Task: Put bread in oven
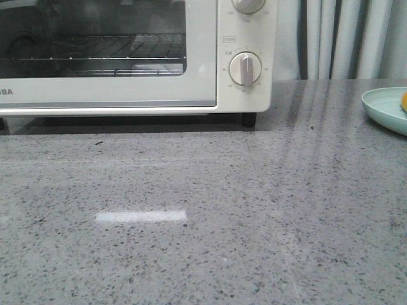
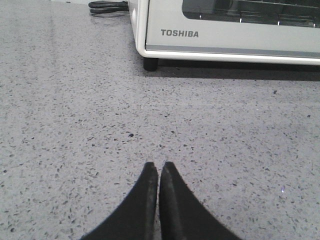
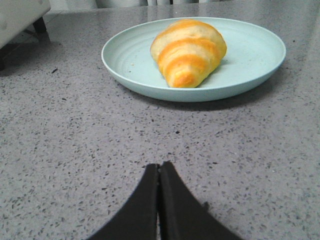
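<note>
The bread (image 3: pixel 189 50), a golden-brown croissant with pale stripes, lies on a pale green plate (image 3: pixel 250 60); in the front view only a sliver of it (image 1: pixel 404 100) shows on the plate (image 1: pixel 383 108) at the right edge. The cream-white oven (image 1: pixel 127 95) stands at the back left with its door closed and its wire rack seen through the glass; it also shows in the left wrist view (image 2: pixel 225 42). My left gripper (image 2: pixel 159 166) is shut and empty, low over the counter before the oven. My right gripper (image 3: pixel 160 166) is shut and empty, short of the plate. Neither gripper shows in the front view.
The grey speckled counter (image 1: pixel 203 210) spreads in front of the oven. A dial knob (image 1: pixel 245 68) sits on the oven's right panel. A black cable (image 2: pixel 107 7) lies beside the oven's left side. Curtains (image 1: pixel 350 38) hang behind the counter.
</note>
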You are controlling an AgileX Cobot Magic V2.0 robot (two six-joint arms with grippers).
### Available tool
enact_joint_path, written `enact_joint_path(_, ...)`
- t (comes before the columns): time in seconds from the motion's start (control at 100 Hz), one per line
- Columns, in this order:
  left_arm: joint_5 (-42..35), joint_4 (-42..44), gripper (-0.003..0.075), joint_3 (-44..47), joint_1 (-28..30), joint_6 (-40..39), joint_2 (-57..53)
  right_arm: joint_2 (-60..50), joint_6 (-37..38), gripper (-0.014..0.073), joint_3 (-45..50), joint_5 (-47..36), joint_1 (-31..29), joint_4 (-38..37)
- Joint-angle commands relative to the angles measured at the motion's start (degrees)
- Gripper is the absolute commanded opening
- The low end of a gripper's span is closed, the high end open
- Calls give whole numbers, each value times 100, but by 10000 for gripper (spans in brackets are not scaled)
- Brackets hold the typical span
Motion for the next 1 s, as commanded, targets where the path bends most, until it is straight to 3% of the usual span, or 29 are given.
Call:
enact_joint_path(0.0, -257, -29, -21, 127, 21, -25, -148, -125, -51, -69, 72, -391, 23, -28)
enact_joint_path(0.79, -480, 28, -21, 127, 21, -25, -148, -125, -51, -69, 61, -405, 23, -75)
enact_joint_path(0.93, -960, -93, -21, 127, 21, -25, -148, -125, 46, -69, 61, -1158, 23, -17)
enact_joint_path(0.99, -1348, -527, -21, 127, 21, -56, -148, -125, 403, -69, 61, -2079, 23, 658)
